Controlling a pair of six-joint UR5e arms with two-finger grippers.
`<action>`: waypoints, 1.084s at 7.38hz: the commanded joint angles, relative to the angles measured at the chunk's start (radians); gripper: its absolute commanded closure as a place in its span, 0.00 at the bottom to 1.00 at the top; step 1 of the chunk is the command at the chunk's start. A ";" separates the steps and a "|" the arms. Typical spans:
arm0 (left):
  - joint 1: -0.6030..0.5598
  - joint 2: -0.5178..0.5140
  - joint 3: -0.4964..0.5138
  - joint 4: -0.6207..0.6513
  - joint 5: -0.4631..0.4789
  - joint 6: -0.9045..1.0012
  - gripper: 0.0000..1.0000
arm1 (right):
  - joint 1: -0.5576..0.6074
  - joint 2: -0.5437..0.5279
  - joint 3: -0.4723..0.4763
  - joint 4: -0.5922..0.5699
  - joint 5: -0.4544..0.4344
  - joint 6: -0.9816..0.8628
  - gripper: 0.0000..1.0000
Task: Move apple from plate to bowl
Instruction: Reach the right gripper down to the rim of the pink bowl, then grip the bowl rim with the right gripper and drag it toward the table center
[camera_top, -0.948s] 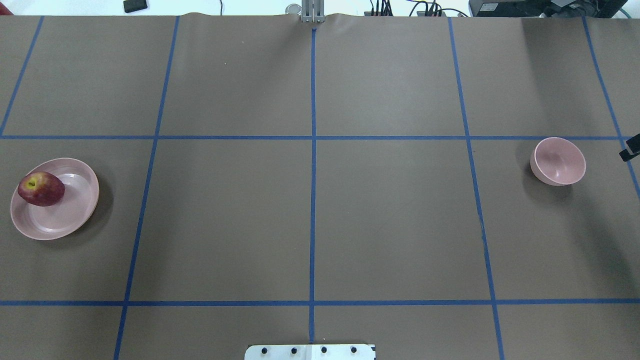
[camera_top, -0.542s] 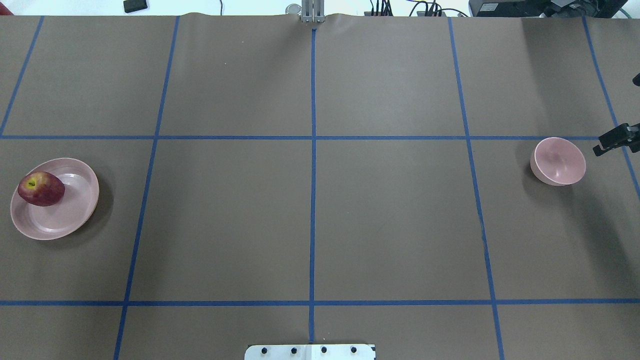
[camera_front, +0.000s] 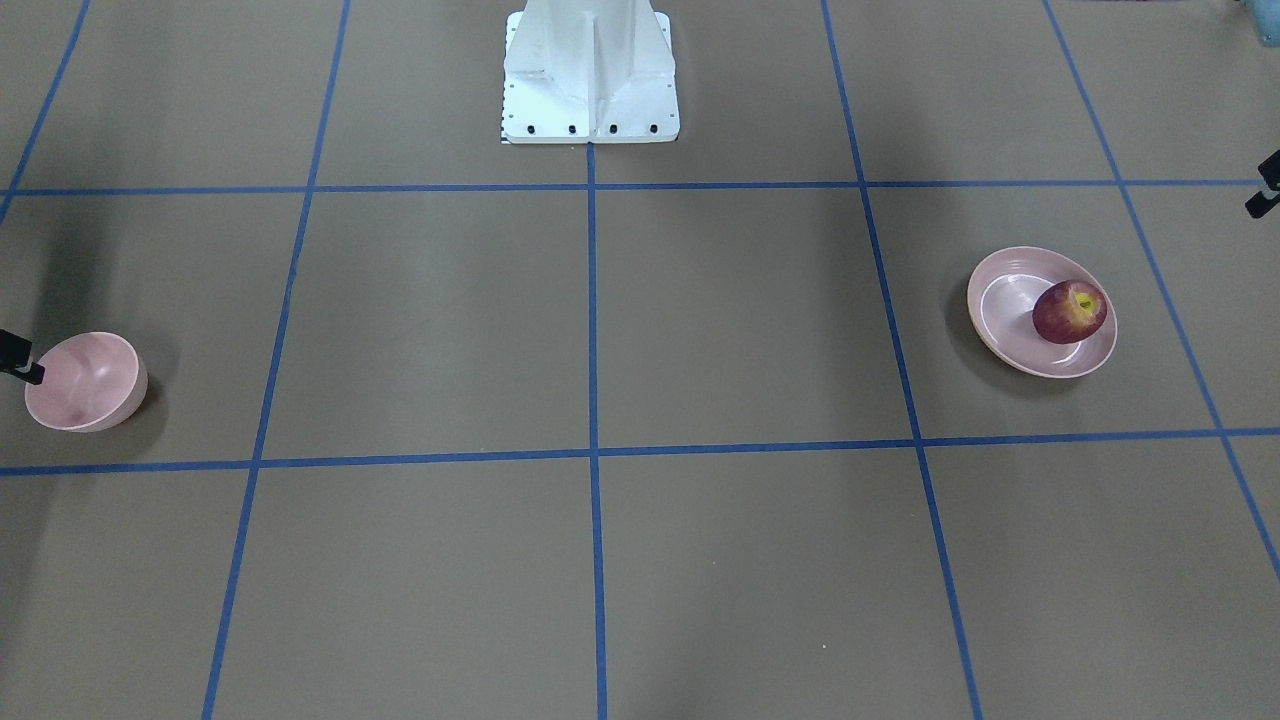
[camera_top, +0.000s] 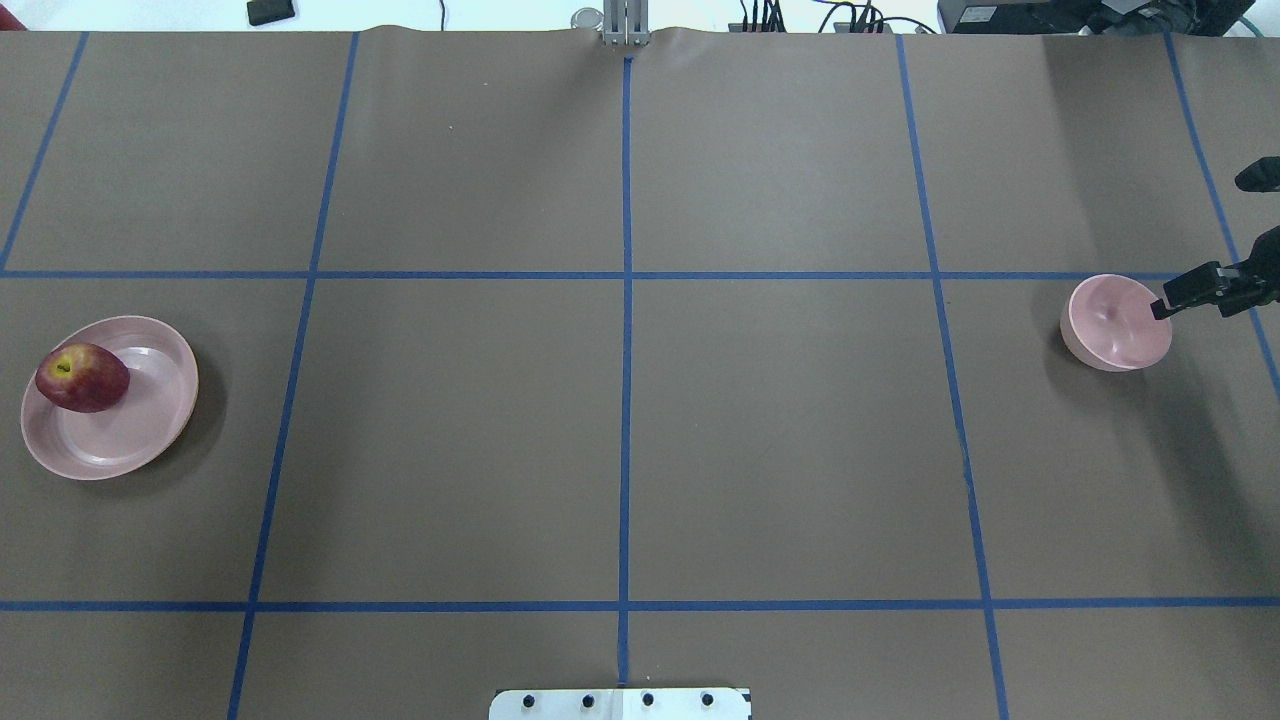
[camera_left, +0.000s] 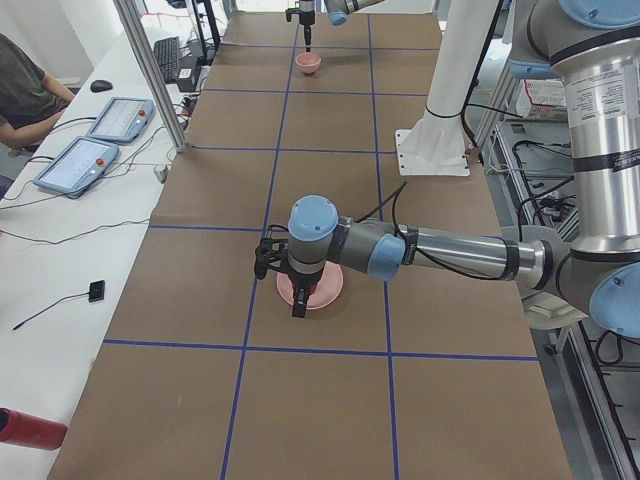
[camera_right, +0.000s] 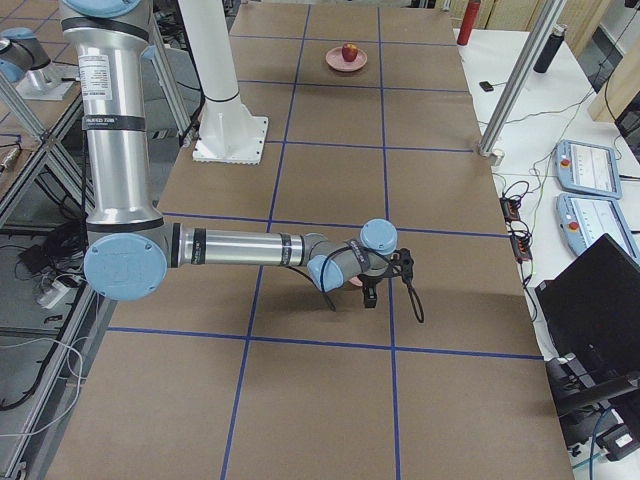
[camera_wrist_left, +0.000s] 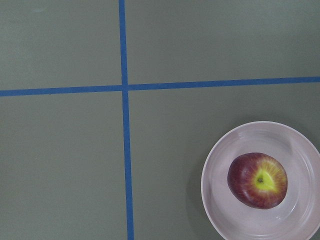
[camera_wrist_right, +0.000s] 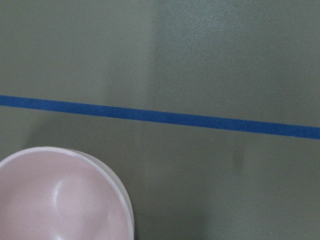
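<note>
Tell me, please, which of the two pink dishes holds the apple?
The plate, the wide shallow dish at the robot's left end of the table, holds the apple; the smaller, deeper bowl at the right end is empty.

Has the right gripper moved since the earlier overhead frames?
Yes. The right gripper has moved leftward in the overhead view, now overlapping the bowl's right rim.

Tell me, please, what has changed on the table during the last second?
The right gripper came in from the right edge of the overhead view and moved left. Its tip now overlaps the rim of the bowl in that view; whether they touch is unclear. Nothing was taken hold of or let go. The apple, the plate and the bowl stayed where they were.
</note>
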 joint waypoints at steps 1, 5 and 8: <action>0.000 0.001 0.001 -0.006 0.000 0.000 0.02 | -0.054 -0.005 -0.007 0.076 -0.031 0.077 0.01; 0.000 0.000 0.001 -0.006 0.000 0.000 0.02 | -0.061 -0.003 -0.017 0.078 -0.023 0.080 1.00; 0.000 0.001 -0.003 -0.006 -0.001 0.000 0.02 | -0.049 -0.019 0.063 0.066 0.035 0.089 1.00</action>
